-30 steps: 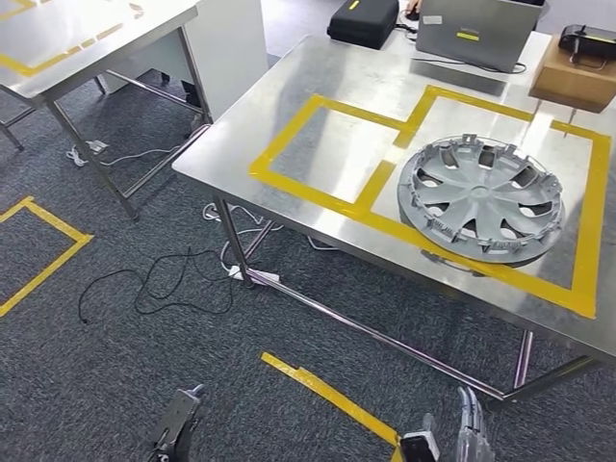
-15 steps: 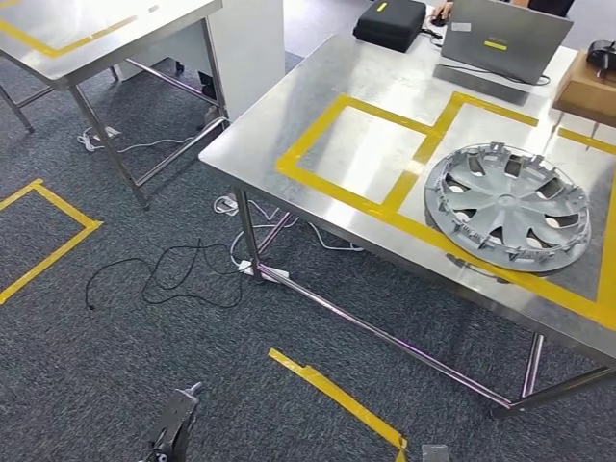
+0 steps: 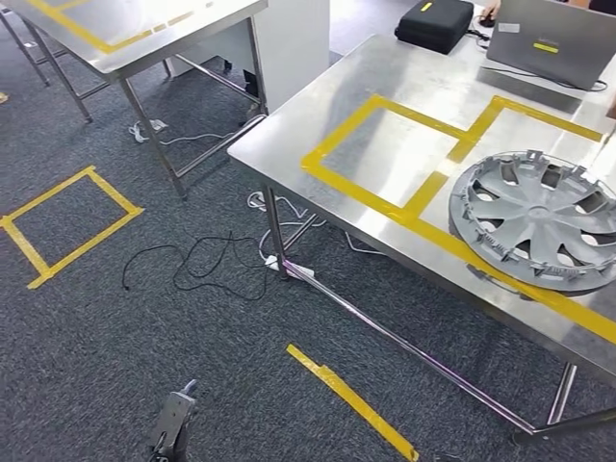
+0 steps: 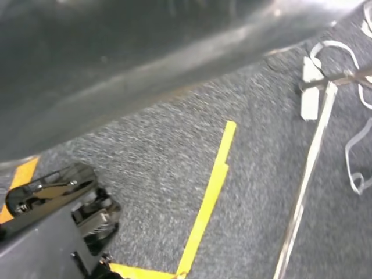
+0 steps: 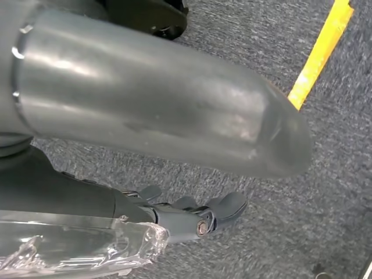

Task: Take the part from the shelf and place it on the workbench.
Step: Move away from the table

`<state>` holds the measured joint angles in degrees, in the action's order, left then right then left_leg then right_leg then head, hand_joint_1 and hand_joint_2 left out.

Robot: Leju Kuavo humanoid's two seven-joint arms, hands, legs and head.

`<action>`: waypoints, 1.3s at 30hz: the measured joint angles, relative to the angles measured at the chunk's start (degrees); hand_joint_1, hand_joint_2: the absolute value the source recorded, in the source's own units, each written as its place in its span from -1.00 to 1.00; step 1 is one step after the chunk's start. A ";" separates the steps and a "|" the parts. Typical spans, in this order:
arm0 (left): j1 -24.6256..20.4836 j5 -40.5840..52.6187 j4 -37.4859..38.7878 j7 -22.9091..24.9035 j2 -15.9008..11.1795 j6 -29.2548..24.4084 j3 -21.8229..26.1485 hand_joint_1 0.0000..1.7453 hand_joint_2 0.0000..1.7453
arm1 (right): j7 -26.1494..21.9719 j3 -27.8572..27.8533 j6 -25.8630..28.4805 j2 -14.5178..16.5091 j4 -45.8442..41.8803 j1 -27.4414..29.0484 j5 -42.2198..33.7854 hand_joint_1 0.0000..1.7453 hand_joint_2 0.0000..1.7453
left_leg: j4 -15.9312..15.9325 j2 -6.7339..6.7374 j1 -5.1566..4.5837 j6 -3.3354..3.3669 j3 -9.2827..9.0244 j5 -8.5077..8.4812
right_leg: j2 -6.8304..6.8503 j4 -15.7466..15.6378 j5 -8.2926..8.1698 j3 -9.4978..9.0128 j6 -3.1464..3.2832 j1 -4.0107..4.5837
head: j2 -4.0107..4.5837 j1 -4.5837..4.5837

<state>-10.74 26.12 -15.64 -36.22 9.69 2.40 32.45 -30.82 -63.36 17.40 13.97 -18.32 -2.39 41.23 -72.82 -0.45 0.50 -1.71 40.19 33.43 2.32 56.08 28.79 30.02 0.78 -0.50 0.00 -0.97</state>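
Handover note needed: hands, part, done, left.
Left hand: hangs low over the grey carpet, holds nothing I can see; finger state unclear.
Right hand: hangs over the carpet, fingers stretched out, nothing held.
Part: the silver plastic wheel cover lies flat on the steel workbench, across the yellow tape outline.
Done: the part is on the bench.
Left: nothing evident, apart from checking where it sits against the tape.

The part point(image 3: 541, 219) — a silver-grey plastic wheel cover with curved spokes and open slots — lies flat on the steel bench point(image 3: 377, 77), inside the right yellow-taped square, its near rim overlapping the tape strip by the bench's front edge.
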 joint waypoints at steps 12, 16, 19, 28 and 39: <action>0.53 -1.21 -0.90 -0.74 0.85 -0.95 1.36 -1.00 -1.00 | -0.79 -0.86 0.27 0.13 0.76 -1.13 0.98 -1.00 -1.00 | 16.47 1.09 -0.49 3.25 -7.67 -7.19 | -1.29 9.59 6.58 3.67 -2.36 0.35 | 0.00 -0.31; 0.82 -1.45 -0.95 -0.74 1.02 -0.91 1.76 -1.00 -1.00 | -0.85 -0.92 0.32 0.13 0.85 -1.08 1.02 -1.00 -1.00 | 16.38 -1.84 -0.55 3.38 -7.60 -7.32 | -2.28 15.82 7.09 7.01 -2.39 0.28 | 0.00 -0.32; 0.78 -1.45 -0.95 -0.74 1.13 -0.89 2.09 -1.00 -1.00 | -0.92 -0.93 0.35 0.13 0.87 -1.17 1.06 -1.00 -1.00 | 16.20 -4.10 -0.60 2.98 -7.64 -7.42 | -5.21 4.36 1.39 1.83 -2.10 -0.14 | 0.00 -0.30; 0.91 -1.54 -1.02 -0.74 1.07 -0.96 2.52 -1.00 -1.00 | -1.57 -1.19 0.68 0.31 1.07 -1.27 1.04 -1.00 -1.00 | 4.51 -0.80 -0.48 0.35 -1.33 -1.49 | -1.94 0.56 0.47 -0.12 -0.05 -0.20 | 0.00 0.43; 1.60 -1.28 -1.42 -0.74 0.80 -2.53 3.70 -1.00 -1.00 | -9.12 -1.93 -3.12 0.33 0.27 -1.79 -0.72 -1.00 -1.00 | 15.98 3.01 -1.10 2.22 -7.75 -6.82 | 4.44 0.92 1.71 -0.69 -1.42 0.76 | 0.00 0.39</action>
<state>-9.14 24.84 -17.06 -36.96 10.49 -0.13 36.16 -39.95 -65.29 14.28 14.29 -18.04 -4.18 40.51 -56.84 2.56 -0.60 0.50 32.44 26.61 6.75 57.00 30.50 29.33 -0.63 0.26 0.00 -0.58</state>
